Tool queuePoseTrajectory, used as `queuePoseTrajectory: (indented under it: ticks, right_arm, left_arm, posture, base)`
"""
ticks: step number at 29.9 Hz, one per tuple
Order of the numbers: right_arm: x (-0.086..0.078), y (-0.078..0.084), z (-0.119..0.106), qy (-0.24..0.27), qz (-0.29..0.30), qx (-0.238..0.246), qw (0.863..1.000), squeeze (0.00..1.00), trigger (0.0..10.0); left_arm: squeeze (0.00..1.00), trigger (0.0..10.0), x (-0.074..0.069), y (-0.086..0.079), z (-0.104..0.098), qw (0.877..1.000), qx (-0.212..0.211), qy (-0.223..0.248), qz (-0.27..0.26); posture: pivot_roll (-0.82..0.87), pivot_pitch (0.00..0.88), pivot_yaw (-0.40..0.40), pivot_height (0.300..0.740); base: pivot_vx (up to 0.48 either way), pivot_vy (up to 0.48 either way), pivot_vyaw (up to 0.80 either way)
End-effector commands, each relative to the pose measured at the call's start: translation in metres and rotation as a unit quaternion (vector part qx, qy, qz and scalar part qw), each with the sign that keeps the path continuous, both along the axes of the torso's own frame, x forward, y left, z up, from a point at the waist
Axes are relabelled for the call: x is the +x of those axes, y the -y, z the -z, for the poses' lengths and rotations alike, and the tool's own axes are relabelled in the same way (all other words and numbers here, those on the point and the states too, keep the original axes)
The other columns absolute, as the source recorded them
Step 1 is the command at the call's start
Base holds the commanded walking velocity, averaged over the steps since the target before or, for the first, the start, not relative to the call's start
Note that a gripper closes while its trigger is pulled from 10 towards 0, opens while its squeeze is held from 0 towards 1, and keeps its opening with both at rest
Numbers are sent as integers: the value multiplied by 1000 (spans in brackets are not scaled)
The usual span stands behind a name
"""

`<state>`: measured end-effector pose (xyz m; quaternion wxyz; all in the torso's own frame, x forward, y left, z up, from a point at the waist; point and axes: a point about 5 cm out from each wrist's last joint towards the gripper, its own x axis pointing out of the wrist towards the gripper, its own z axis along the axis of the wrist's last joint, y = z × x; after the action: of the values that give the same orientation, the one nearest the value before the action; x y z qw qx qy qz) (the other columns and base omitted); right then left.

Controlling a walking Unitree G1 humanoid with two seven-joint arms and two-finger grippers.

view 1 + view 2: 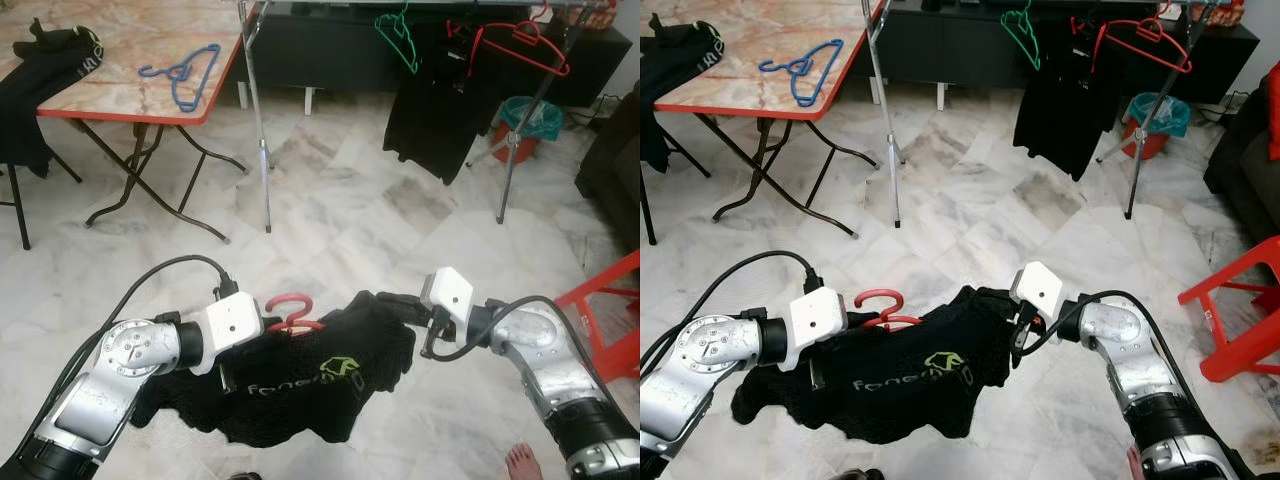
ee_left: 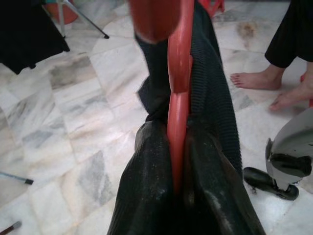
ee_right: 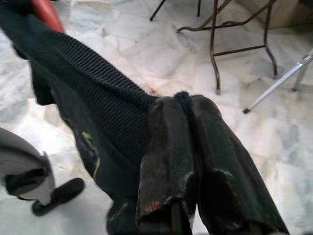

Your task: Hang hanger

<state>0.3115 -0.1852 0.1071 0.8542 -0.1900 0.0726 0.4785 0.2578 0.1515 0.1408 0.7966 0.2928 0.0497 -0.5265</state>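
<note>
Well above the marble floor I hold a black shirt (image 1: 320, 385) with a green logo on a red hanger (image 1: 290, 312); its hook sticks up beside my left wrist. My left gripper (image 1: 275, 326) is shut on the red hanger (image 2: 177, 122), black cloth on both sides of the fingers. Shut on the shirt's far shoulder (image 3: 112, 112) is my right gripper (image 1: 405, 312), its fingers (image 3: 171, 147) pinching the knit fabric. Ahead stands a metal clothes rack (image 1: 262, 150) with a green hanger (image 1: 398, 38), a red hanger (image 1: 520, 45) and a hanging black shirt (image 1: 435, 115).
A folding table (image 1: 130, 100) at the left back carries a blue hanger (image 1: 185, 75) and black clothes (image 1: 40, 60). A teal bin (image 1: 528, 120) stands behind the rack. A red stool (image 1: 610, 300) is at my right. A person's bare foot (image 1: 522, 462) is near my right arm.
</note>
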Motion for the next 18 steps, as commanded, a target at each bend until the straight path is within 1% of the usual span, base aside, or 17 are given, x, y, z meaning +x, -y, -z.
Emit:
queuePoseTrajectory:
  ticks: [1,3,4,6,7,9,10,11,13,14,15,17,18]
  right_arm:
    - [6,20,-6,14,56,-13,998,0,0]
    - [7,21,-5,12,59,-15,998,0,0]
    - [6,24,-2,9,62,-26,998,0,0]
    - [3,26,1,5,61,-41,997,0,0]
    - [4,28,3,3,70,-51,996,0,0]
    - [4,29,3,5,74,-53,996,0,0]
    - [5,30,4,3,81,-57,995,0,0]
    - [7,31,3,10,86,-77,993,0,0]
    - [9,32,4,16,95,-91,991,0,0]
    - [10,32,4,16,100,-95,990,0,0]
    - [12,33,3,18,114,-97,989,0,0]
    - [13,34,2,19,119,-99,988,0,0]
    - [14,35,2,25,120,-112,986,0,0]
  left_arm:
    - [0,10000,-2,-7,-3,1000,0,5,4]
    - [0,10000,-2,-8,-4,1000,-2,7,0]
    - [0,10000,1,-16,-7,1000,-5,18,-19]
    - [0,10000,3,-23,-10,999,-7,25,-35]
    - [0,10000,5,-30,-12,998,-8,33,-50]
    - [0,10000,6,-33,-13,998,-10,38,-58]
    - [0,10000,7,-35,-13,996,-12,52,-67]
    - [0,10000,10,-37,-12,995,-17,64,-80]
    - [0,10000,10,-37,-9,994,-18,68,-85]
    - [0,10000,9,-37,-8,994,-17,70,-85]
    - [0,10000,9,-36,-7,993,-30,73,-89]
    - [0,10000,8,-35,-7,993,-36,72,-87]
    - [0,10000,8,-35,-7,993,-37,75,-89]
  posture:
    - [47,106,-68,740]
    - [47,106,-68,740]
    - [46,108,-68,740]
    - [47,108,-67,740]
    - [47,109,-65,740]
    - [48,109,-64,740]
    - [48,109,-63,740]
    - [48,109,-63,740]
    - [47,105,-61,740]
    - [47,105,-61,740]
    - [47,105,-61,740]
    - [47,104,-62,740]
    - [48,103,-63,740]
  base:
    - [0,0,0]
    - [0,0,0]
    - [0,0,0]
    - [0,0,0]
    - [0,0,0]
    - [0,0,0]
    - [0,0,0]
    - [0,0,0]
    - [0,0,0]
    - [0,0,0]
    - [0,0,0]
    - [0,0,0]
    - [0,0,0]
